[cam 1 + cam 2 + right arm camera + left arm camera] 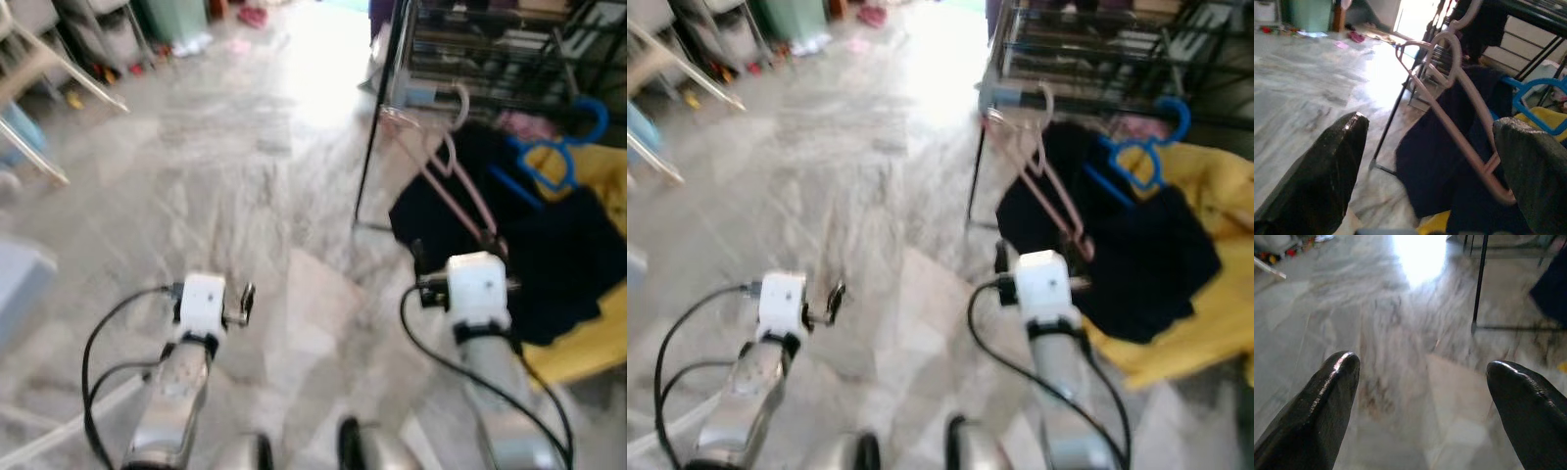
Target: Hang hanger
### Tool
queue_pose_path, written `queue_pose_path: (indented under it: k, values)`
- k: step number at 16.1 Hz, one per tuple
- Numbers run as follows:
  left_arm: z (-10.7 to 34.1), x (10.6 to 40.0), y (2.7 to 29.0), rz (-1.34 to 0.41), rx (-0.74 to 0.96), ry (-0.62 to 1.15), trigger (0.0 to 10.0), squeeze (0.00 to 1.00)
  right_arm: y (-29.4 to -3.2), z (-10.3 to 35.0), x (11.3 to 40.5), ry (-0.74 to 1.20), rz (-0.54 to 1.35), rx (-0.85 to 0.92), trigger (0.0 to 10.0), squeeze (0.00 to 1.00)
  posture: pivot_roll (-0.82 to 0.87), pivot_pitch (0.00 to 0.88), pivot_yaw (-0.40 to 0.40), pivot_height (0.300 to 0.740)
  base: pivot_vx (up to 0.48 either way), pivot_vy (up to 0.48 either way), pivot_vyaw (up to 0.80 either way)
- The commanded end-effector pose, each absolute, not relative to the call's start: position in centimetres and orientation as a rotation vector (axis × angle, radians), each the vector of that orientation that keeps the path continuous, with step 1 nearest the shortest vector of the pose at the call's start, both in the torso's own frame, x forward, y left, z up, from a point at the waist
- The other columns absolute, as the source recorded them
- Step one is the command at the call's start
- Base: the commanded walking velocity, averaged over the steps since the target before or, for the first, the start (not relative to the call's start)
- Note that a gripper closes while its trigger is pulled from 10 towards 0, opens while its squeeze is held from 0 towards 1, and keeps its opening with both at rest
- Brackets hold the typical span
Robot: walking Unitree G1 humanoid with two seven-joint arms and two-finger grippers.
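Clothes (549, 264) – dark on yellow – lie far right by a rack (490, 49), pink hanger (1459, 127) leaning there; right gripper (1430, 166) wide before it, left gripper (1422, 377) wide over floor (245, 166).

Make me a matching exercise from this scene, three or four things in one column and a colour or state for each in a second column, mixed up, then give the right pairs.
Things:
1. hanger in front of the right gripper
2. second hanger
3. garment draped below the hangers
4. left gripper

Colour or state:
A. blue
B. open above the floor, holding nothing
C. pink
D. dark navy

Pairs: 1-C, 2-A, 3-D, 4-B
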State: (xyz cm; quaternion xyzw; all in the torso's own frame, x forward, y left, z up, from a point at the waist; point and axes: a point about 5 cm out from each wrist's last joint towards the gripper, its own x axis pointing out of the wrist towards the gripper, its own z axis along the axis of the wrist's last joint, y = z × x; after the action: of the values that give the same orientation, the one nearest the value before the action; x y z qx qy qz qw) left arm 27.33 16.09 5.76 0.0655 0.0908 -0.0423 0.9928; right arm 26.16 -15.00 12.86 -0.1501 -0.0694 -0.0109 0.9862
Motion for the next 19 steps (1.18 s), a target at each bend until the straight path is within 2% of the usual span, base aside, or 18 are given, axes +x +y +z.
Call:
queue_pose_path:
  k: [1,2,3,4,5,7,9,10,13,15,19]
  values:
    - [4.2,26.6,16.9,-0.057,0.159,0.235,10.0,0.00,-14.5,12.1,26.2,-0.116,0.016,-0.290,10.0,0.66,-0.06,0.176,0.009,0.740,-0.307,0.000,0.00]
    - [3.6,26.4,17.0,-0.058,0.170,0.253,10.0,0.00,-14.5,11.7,26.2,-0.101,0.027,-0.291,10.0,0.63,-0.06,0.169,0.005,0.740,-0.307,0.000,0.00]
    - [2.2,26.0,17.4,-0.058,0.201,0.298,10.0,0.00,-14.2,10.7,26.1,-0.076,0.059,-0.310,10.0,0.54,-0.05,0.162,0.002,0.740,-0.300,0.000,0.00]
    - [2.1,25.9,17.5,-0.057,0.206,0.303,10.0,0.00,-14.2,10.5,26.1,-0.073,0.063,-0.312,10.0,0.54,-0.05,0.162,0.002,0.740,-0.300,0.000,0.00]
    - [0.7,25.5,18.1,-0.043,0.229,0.355,10.0,0.00,-14.4,9.0,26.1,-0.009,0.078,-0.296,10.0,0.42,-0.04,0.144,-0.015,0.740,-0.296,0.000,0.00]
    - [-1.3,24.8,18.9,-0.023,0.274,0.441,10.0,0.00,-14.6,6.1,26.5,0.105,0.116,-0.275,10.0,0.25,-0.02,0.131,-0.027,0.740,0.000,0.000,0.00]
    - [-2.9,23.9,20.0,0.048,0.236,0.547,10.0,0.00,-15.1,3.1,26.8,0.232,0.144,-0.263,10.0,0.00,-0.01,0.113,-0.039,0.740,0.000,0.000,0.00]
    - [-3.8,23.4,20.3,0.031,0.236,0.602,10.0,0.00,-15.5,1.2,26.9,0.333,0.140,-0.193,10.0,0.00,0.00,0.108,-0.043,0.740,0.000,0.000,0.00]
    - [-5.3,22.2,20.6,0.021,0.272,0.717,10.0,0.00,-15.1,-1.0,26.9,0.467,0.202,-0.172,10.0,0.00,0.01,0.101,-0.042,0.740,0.000,0.000,0.00]
    - [-5.7,22.0,20.3,0.005,0.227,0.755,10.0,0.00,-15.1,-1.6,26.8,0.513,0.207,-0.123,10.0,0.00,0.01,0.108,-0.040,0.740,0.000,0.000,0.00]
    - [-6.8,21.0,19.0,-0.060,0.270,0.853,10.0,0.00,-14.4,-5.2,23.8,0.733,0.237,-0.074,10.0,0.00,0.00,0.105,-0.035,0.740,0.000,0.000,0.00]
